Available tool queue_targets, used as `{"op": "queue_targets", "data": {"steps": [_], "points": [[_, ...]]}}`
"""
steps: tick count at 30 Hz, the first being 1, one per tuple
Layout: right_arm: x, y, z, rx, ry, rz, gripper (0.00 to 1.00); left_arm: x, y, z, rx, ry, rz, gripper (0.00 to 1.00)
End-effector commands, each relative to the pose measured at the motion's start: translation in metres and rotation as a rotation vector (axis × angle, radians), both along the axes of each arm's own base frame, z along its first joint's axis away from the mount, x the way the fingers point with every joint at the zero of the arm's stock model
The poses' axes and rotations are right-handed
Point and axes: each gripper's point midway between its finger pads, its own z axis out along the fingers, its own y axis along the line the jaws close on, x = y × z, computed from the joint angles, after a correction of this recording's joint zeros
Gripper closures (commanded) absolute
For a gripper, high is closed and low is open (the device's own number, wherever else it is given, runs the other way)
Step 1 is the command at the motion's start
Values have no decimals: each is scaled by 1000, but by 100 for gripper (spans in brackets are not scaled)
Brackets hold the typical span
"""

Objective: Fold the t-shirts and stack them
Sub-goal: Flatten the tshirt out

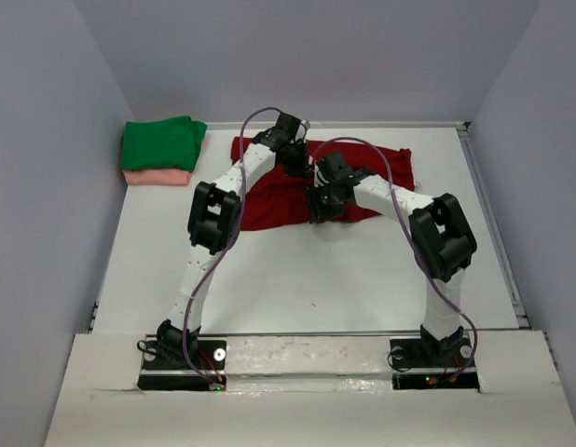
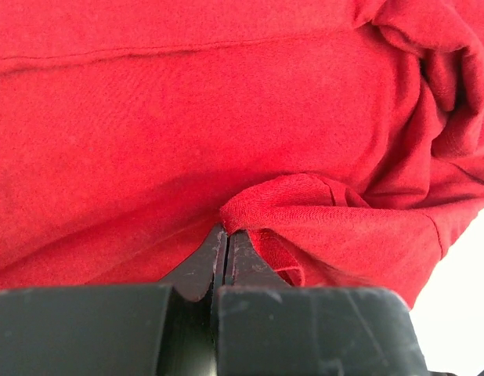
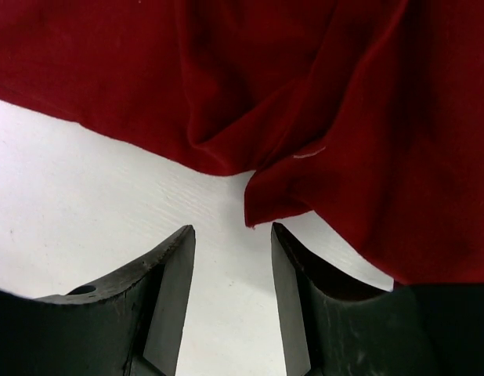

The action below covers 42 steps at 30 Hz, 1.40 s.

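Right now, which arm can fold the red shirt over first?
Probably left: the left gripper is shut on a pinch of the dark red t-shirt. The right gripper is open and empty, just short of it.

On the table point(image 1: 316, 279), the spread t-shirt point(image 1: 269, 200) lies at twelve o'clock from the centre. At ten o'clock, in the far corner, the upper folded t-shirt point(image 1: 162, 142) lies on the lower folded t-shirt point(image 1: 157, 177). The left gripper point(image 2: 226, 235) is over the spread t-shirt's far part, and the right gripper point(image 3: 232, 235) is at its near edge.
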Motion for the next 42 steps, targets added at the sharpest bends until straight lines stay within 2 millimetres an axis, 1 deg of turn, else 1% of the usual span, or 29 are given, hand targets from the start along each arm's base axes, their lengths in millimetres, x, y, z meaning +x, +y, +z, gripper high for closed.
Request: {"op": "queue_targets", "data": {"steps": [1,6,7,11,16,19,20,23,29,31,32,34,35,36,39,42], "points": [[17,3,7,-13,-37,-1,50,-4,-8,9,-41,-6,-26,100],[21,4,-5,-30,-22,-5,51,-4,-6,11,-40,-11,-24,100],[22,3,-10,-40,-16,-10,51,-4,-7,12,-43,-11,-25,100],[21,-1,-20,-63,-4,-18,51,-4,-7,16,-48,-17,-28,100],[22,-5,-22,-76,-13,-33,53,-4,-6,13,-54,-10,-30,100],[22,-6,-23,-79,-17,-47,60,-4,-6,9,-54,-3,-29,100],[22,-6,-23,-76,-17,-51,67,-5,-5,8,-53,0,-29,100],[20,-6,-26,-71,-10,-60,69,-5,-5,7,-53,2,-28,100],[18,-7,-28,-65,-9,-77,69,-6,-5,3,-50,6,-33,100],[16,-8,-30,-67,-7,-79,69,-6,-5,-1,-48,12,-32,100],[16,-8,-26,-60,-11,-80,68,-7,-5,-4,-46,19,-30,100],[12,-8,-26,-51,-9,-79,63,-7,-4,-6,-46,22,-30,100],[11,-9,-25,-47,-11,-83,57,-7,-4,-8,-44,25,-30,100],[7,-11,-24,-46,-12,-84,56,-7,-4,-9,-42,25,-30,100],[0,-16,-24,-48,-7,-91,54,-6,-4,-9,-43,24,-27,100],[-1,-21,-26,-64,-13,-102,54,-6,-5,-12,-48,33,-26,100]]}}
